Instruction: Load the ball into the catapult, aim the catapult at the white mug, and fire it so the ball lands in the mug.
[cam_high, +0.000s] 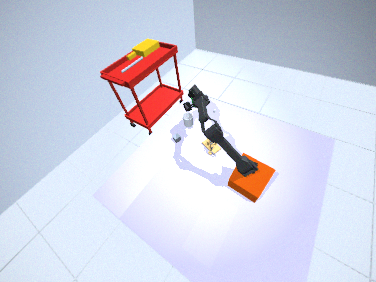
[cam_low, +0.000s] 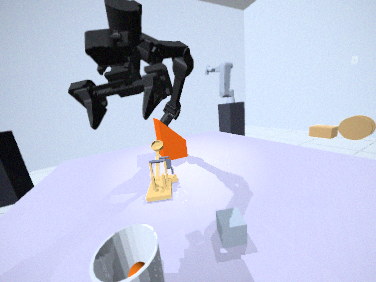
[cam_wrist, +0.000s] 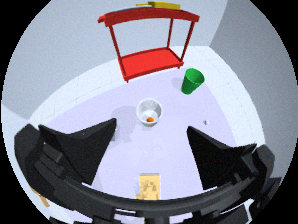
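The white mug (cam_high: 188, 120) (cam_low: 154, 252) (cam_wrist: 149, 106) stands upright. The orange ball (cam_low: 136, 269) (cam_wrist: 150, 120) lies inside it, at the bottom. The wooden catapult (cam_high: 211, 146) (cam_low: 159, 194) (cam_wrist: 149, 184) stands on the mat between the mug and the arm's base. In the exterior view its throwing arm points up, with an empty-looking cup at the top. In the wrist view my gripper's body hides part of the catapult. My gripper (cam_low: 120, 123) (cam_wrist: 153, 125) is open and empty, high above the mat, clear of mug and catapult.
A grey block (cam_high: 176, 138) (cam_low: 231, 227) lies on the mat near the mug. A green cup (cam_wrist: 193, 81) stands beyond the mug, to its right in the wrist view. A red cart (cam_high: 155, 102) (cam_wrist: 150, 64) stands behind. My arm is mounted on an orange base (cam_high: 253, 177) (cam_low: 172, 143).
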